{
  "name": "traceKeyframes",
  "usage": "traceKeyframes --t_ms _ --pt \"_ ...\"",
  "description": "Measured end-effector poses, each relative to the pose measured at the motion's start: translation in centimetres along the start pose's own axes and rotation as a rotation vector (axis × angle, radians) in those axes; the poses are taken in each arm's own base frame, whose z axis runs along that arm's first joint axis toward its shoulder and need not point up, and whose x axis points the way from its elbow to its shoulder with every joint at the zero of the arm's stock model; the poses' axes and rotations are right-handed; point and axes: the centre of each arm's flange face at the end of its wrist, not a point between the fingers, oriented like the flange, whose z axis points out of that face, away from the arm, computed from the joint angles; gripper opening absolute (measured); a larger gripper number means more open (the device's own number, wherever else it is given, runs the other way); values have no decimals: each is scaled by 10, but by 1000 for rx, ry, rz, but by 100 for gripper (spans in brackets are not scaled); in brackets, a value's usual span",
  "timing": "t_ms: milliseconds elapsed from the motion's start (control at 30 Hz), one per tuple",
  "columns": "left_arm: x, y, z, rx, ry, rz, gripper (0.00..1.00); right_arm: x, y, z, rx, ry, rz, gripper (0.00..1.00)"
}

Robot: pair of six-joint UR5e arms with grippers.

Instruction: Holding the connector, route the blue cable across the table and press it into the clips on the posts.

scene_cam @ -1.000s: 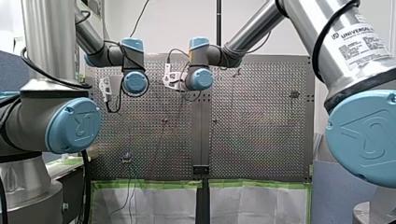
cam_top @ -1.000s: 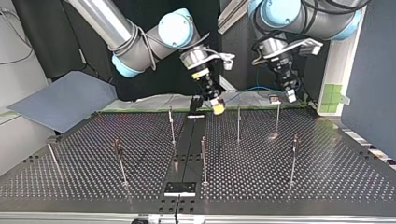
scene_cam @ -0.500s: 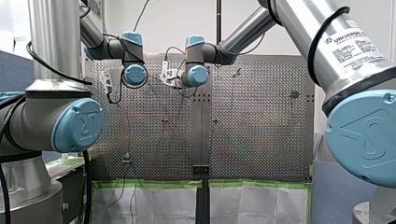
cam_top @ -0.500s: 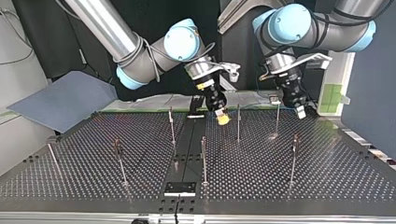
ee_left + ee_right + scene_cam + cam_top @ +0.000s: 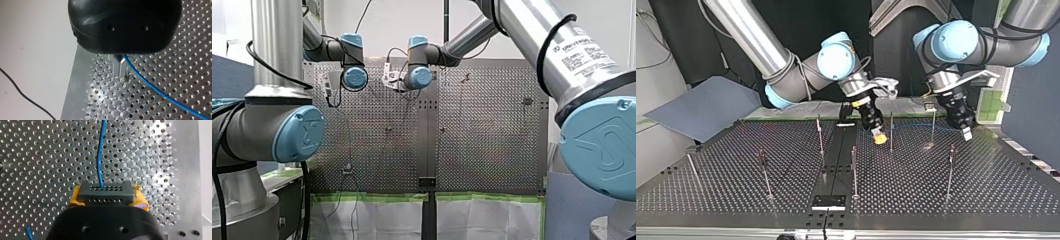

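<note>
In the right wrist view my right gripper [image 5: 107, 198] is shut on a dark grey connector [image 5: 104, 188], held between yellow pads [image 5: 75, 197]. The blue cable [image 5: 100, 152] runs out of the connector ahead over the perforated table [image 5: 37, 157]. My left gripper [image 5: 119, 70] has thin metal fingers shut on the blue cable [image 5: 155, 91]. In the top view my right gripper [image 5: 879, 138] hangs beside a post [image 5: 891, 132]. My left gripper [image 5: 966, 133] is right of another post [image 5: 933, 125], and the blue cable [image 5: 914, 126] stretches between the two grippers.
Several thin posts stand on the table, among them ones at the top view's middle [image 5: 854, 170], right [image 5: 951, 170] and left [image 5: 764, 172]. A black plate [image 5: 828, 201] sits on the centre strip near the front edge. A grey-blue sheet [image 5: 706, 107] lies beyond the table's left corner.
Both arms have moved out over the table, towards the top view's camera and lower. The blue cable now stretches between the grippers near the back posts.
</note>
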Motion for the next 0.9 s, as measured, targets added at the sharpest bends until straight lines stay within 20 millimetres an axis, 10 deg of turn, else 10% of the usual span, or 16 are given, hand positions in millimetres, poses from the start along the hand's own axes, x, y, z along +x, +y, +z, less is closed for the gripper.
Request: traceKeyframes --t_ms 333,900 --pt "3 0 30 -10 -1 6 0 11 -12 17 20 7 0 0" --pt "8 10 66 27 -24 -22 0 90 -8 40 13 157 7 0"
